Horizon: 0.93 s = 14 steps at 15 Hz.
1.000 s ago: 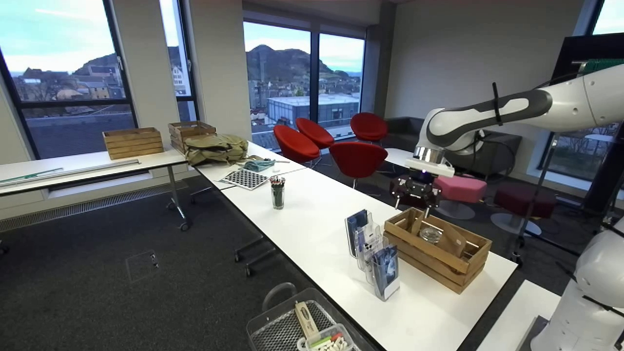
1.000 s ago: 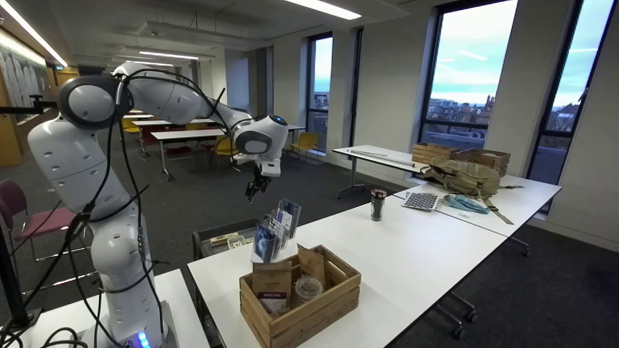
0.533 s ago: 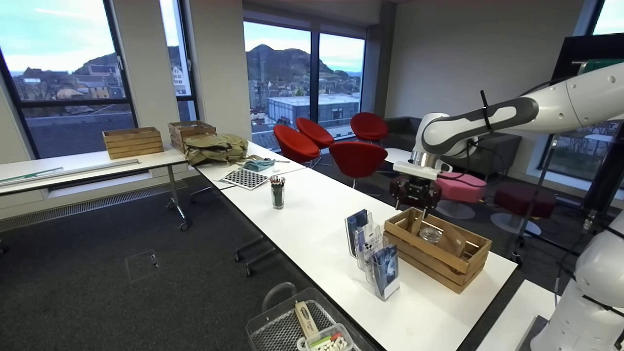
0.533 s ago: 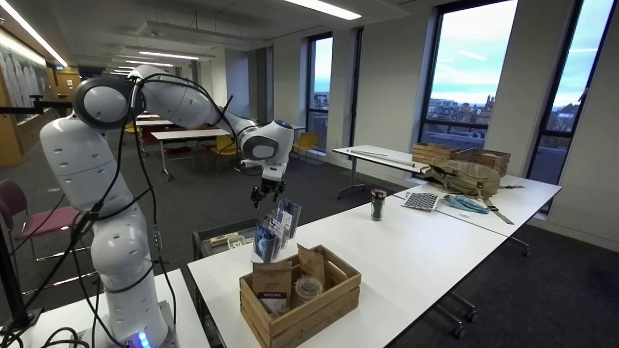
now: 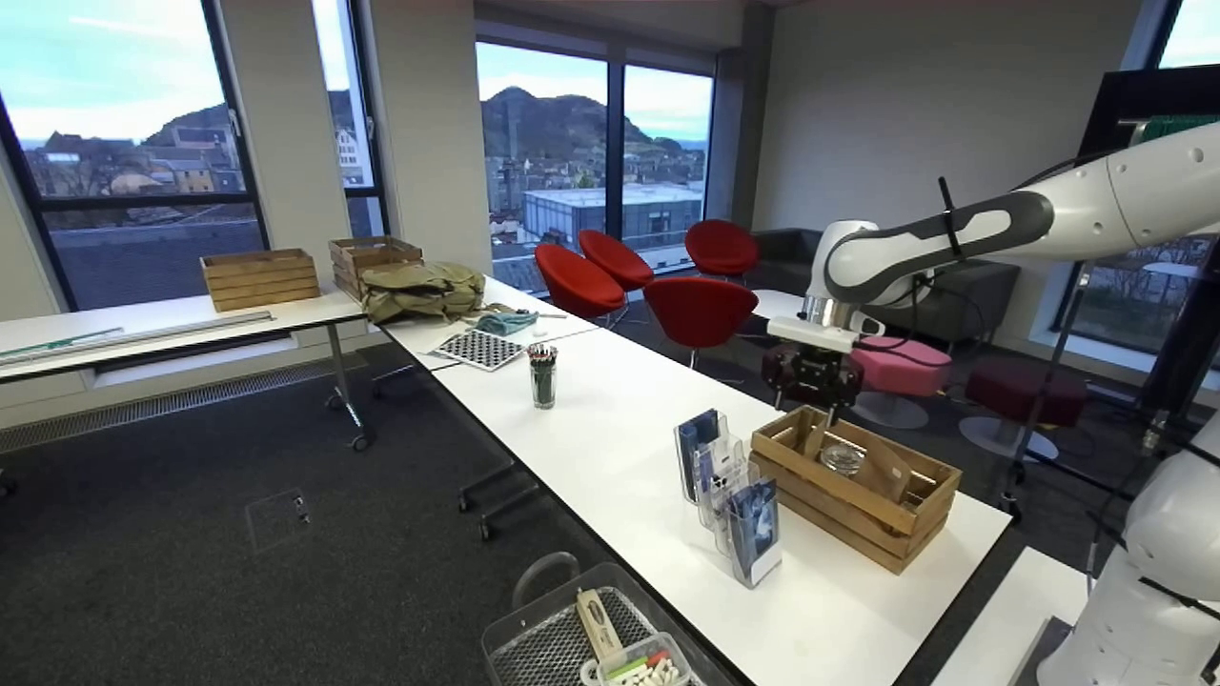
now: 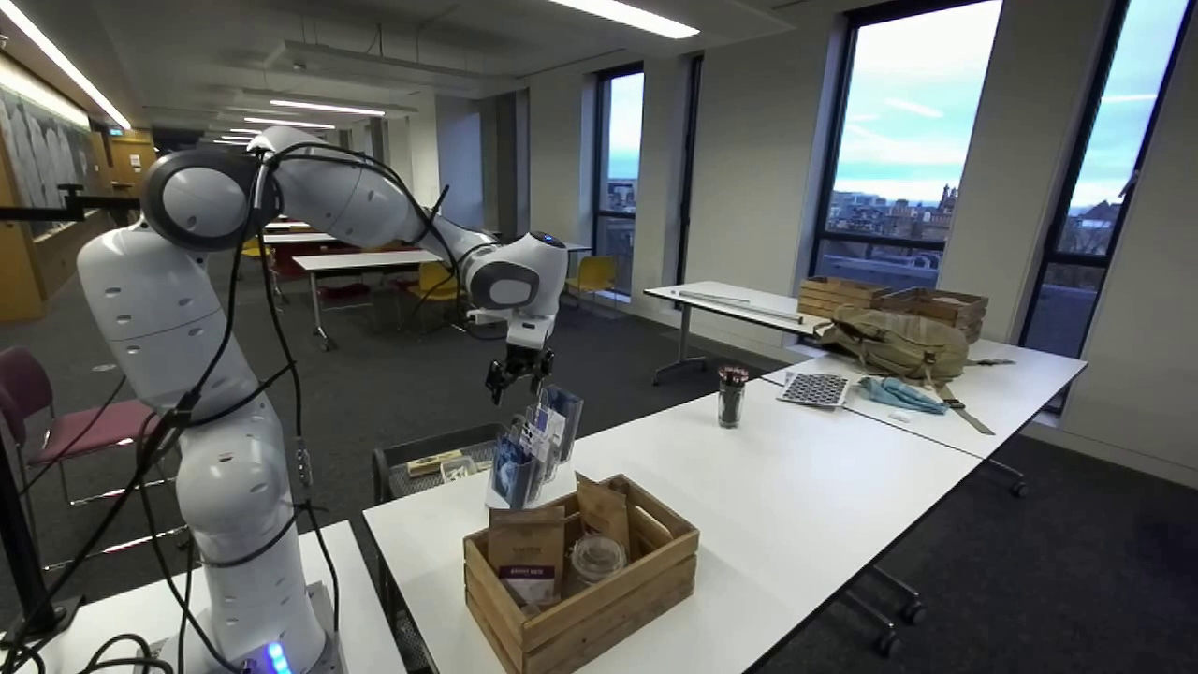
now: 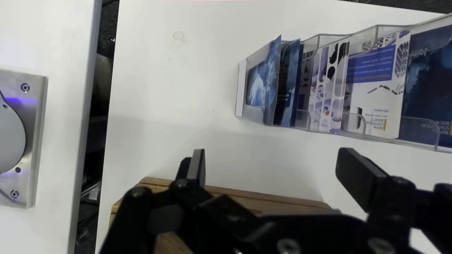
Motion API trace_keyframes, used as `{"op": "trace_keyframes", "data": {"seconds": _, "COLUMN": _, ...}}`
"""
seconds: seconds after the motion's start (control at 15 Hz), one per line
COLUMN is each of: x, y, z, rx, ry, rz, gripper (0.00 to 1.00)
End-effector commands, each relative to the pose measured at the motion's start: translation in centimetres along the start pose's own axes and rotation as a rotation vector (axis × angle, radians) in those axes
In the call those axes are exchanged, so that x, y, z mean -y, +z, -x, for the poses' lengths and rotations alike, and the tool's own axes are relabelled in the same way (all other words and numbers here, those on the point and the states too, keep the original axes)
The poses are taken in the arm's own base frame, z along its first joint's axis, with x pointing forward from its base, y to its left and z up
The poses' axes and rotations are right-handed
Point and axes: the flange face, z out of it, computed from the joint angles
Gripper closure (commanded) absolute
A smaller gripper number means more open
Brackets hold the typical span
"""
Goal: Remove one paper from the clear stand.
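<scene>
Ahead of the claw (image 7: 272, 159) in the wrist view, and off to its right, is the clear stand (image 7: 354, 126) — pockets stepped one behind another. The paper (image 7: 273, 79), printed blue and white, sits in the pocket at the stand's left end in that view, with more blue leaflets (image 7: 292, 83) just behind it; pockets farther right hold white leaflets (image 7: 374, 102) with blue or purple print and a dark blue leaflet (image 7: 425, 88). Below the claw in the same view, partly covered by it, is the wooden crate (image 6: 608, 632); an exterior view shows two brown bags (image 6: 526, 552) and a round clear container (image 6: 597, 559) inside. Farther from the claw, a glass (image 6: 729, 412) holds a bunch of pencils (image 6: 733, 376). Past the stand from the claw, beside the white table (image 6: 805, 496), a mesh tray (image 5: 548, 657) carries a wooden block (image 5: 599, 624) and a clear box (image 5: 629, 652) of white, green and red sticks (image 5: 650, 675).

The table runs under the claw; well apart from it, toward the far end, lie a backpack (image 6: 889, 342), a blue cloth (image 6: 903, 394) and a checkered board (image 6: 816, 389). In an exterior view red chairs (image 5: 701, 310) and big windows (image 5: 543, 143) are beyond the claw.

The claw hangs above the table, its two fingers (image 7: 356, 173) spread wide — the white of the table and a strip of crate show between them. It is apart from both the stand and the crate.
</scene>
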Motion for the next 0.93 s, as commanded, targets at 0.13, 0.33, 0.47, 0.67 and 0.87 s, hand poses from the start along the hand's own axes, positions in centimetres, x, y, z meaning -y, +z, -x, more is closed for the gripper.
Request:
{"op": "trace_keyframes", "data": {"seconds": 0.13, "x": 0.8, "y": 1.6, "z": 1.4, "rx": -0.138, "ry": 0.002, "rz": 0.072, "gripper": 0.0}}
{"op": "trace_keyframes", "data": {"seconds": 0.33, "x": 1.2, "y": 2.6, "z": 2.8, "rx": -0.184, "ry": -0.004, "rz": 0.103, "gripper": 0.01}}
{"op": "trace_keyframes", "data": {"seconds": 0.47, "x": 1.5, "y": 3.0, "z": 3.7, "rx": -0.202, "ry": -0.012, "rz": 0.115, "gripper": 0.26}}
{"op": "trace_keyframes", "data": {"seconds": 0.67, "x": 2.0, "y": 3.3, "z": 4.6, "rx": -0.22, "ry": -0.022, "rz": 0.123, "gripper": 0.37}}
{"op": "trace_keyframes", "data": {"seconds": 0.87, "x": 2.8, "y": 3.2, "z": 5.4, "rx": -0.234, "ry": -0.031, "rz": 0.129, "gripper": 0.41}}
